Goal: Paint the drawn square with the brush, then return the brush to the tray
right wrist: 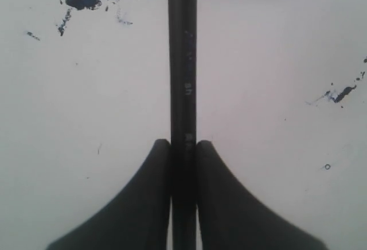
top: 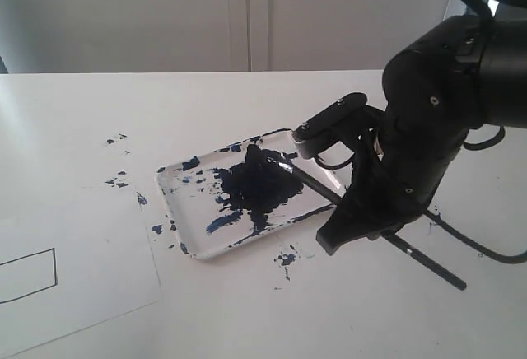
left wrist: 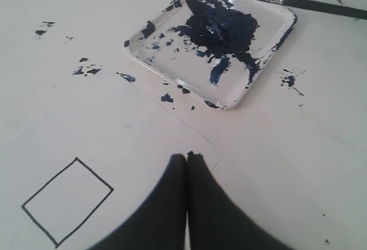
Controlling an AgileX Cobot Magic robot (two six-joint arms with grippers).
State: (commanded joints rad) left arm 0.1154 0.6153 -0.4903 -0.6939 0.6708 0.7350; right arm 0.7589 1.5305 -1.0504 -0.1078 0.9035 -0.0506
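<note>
The brush (top: 313, 184) is a long black stick, and my right gripper (top: 350, 223) is shut on its handle to the right of the tray. In the right wrist view the handle (right wrist: 182, 61) runs straight out between the closed fingers of my right gripper (right wrist: 183, 142). Its blackened tip reaches over the far side of the tray (top: 177, 211), by the big dark paint patch. The left wrist view shows the tray (left wrist: 172, 78), the brush (left wrist: 309, 3) and the drawn square (left wrist: 67, 201), whose inside is plain white. My left gripper (left wrist: 187, 156) hangs shut and empty over the paper near the drawn square (top: 25, 275).
The square is drawn on a white paper sheet (top: 82, 293) lying at the front left of the white table. Dark paint specks (top: 115, 181) are scattered left of the tray, and more specks (top: 286, 258) lie in front of it. A black cable (top: 486, 254) trails behind the right arm.
</note>
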